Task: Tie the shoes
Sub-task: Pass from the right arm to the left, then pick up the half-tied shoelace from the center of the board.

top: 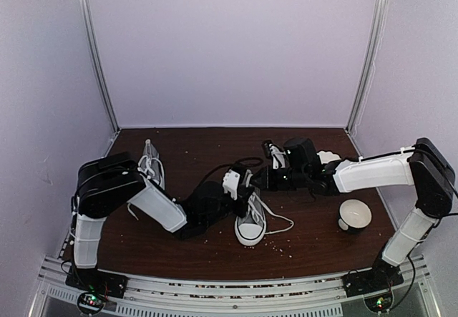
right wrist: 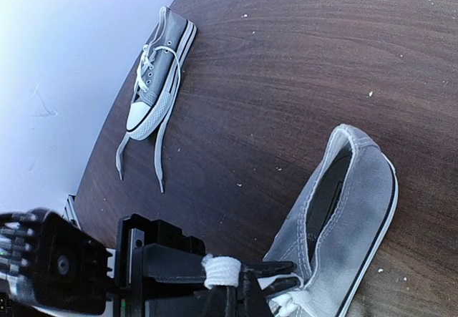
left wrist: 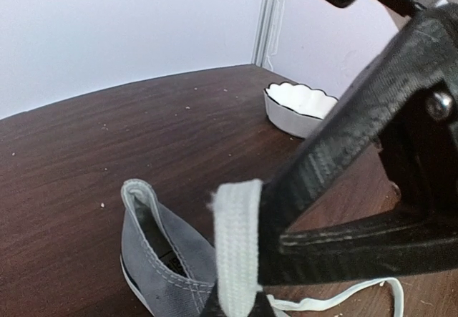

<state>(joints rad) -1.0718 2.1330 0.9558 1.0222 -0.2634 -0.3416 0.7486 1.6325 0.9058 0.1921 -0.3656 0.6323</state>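
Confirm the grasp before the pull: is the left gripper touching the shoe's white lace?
Touching. The left wrist view shows the white lace pinched flat in the left gripper, its fingers closed on it, above the grey shoe.

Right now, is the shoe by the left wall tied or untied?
Untied: the far shoe has its laces trailing loose across the table, with no bow.

Bowl (top: 354,214) blocks R side; second shoe (top: 151,161) far L; rear tabletop (top: 215,142) passable.
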